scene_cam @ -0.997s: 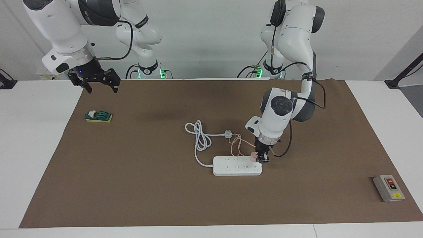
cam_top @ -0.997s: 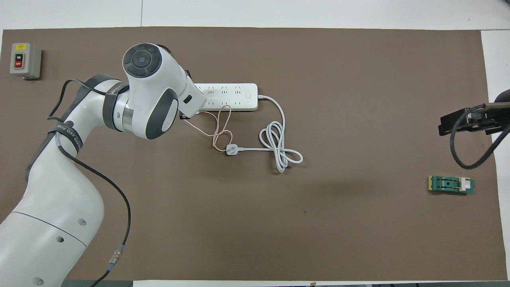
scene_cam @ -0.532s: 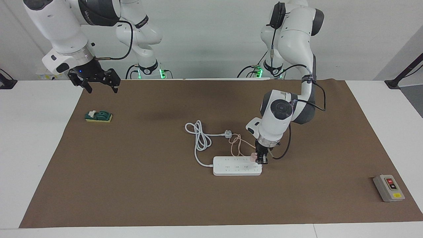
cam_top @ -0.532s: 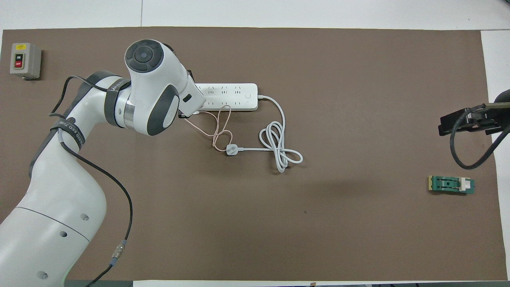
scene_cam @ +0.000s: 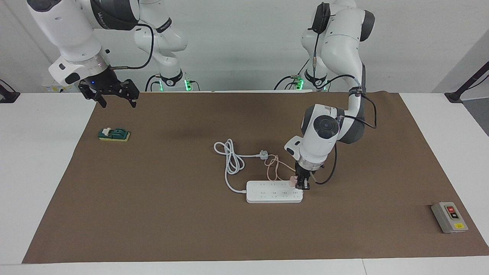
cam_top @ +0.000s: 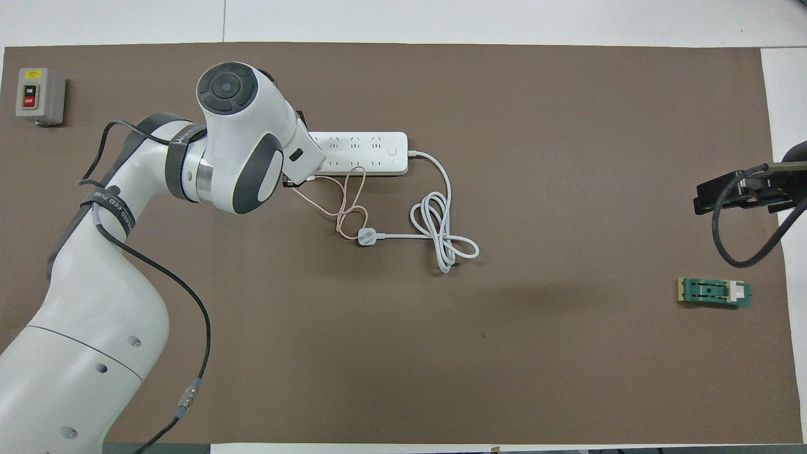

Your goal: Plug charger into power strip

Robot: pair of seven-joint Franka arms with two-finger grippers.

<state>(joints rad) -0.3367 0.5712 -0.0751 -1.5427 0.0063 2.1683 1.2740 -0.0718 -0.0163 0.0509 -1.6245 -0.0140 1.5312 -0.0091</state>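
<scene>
**At the power strip's end: left gripper down on the charger**

On the brown mat [scene_cam: 160, 214] you have the power strip [scene_cam: 274, 191] lying flat near the middle. The small pink charger [scene_cam: 293, 181] sits on the strip's top face, at the corner toward the left arm's end of the table and on the row nearer the robots. Whether its pins are seated in a socket, you cannot tell. The left gripper [scene_cam: 303, 185] stands straight down just beside the charger, touching or nearly so; you cannot tell whether its fingers are together or apart.

The charger's thin pink cable [scene_cam: 272, 168] loops on the mat toward the robots, beside the white three-pin plug [scene_cam: 263, 154] and its coiled cord [scene_cam: 230, 160].

The right gripper [scene_cam: 114, 95] waits in the air, jaws apart and holding nothing, over the mat's edge at the right arm's end, with a green block [scene_cam: 114, 134] on the mat near it.

From overhead, the left arm's wrist covers the charger and that end of the strip [cam_top: 362, 152]; only the facing view shows them. A grey button box [cam_top: 40, 96] sits at the mat's corner.
</scene>
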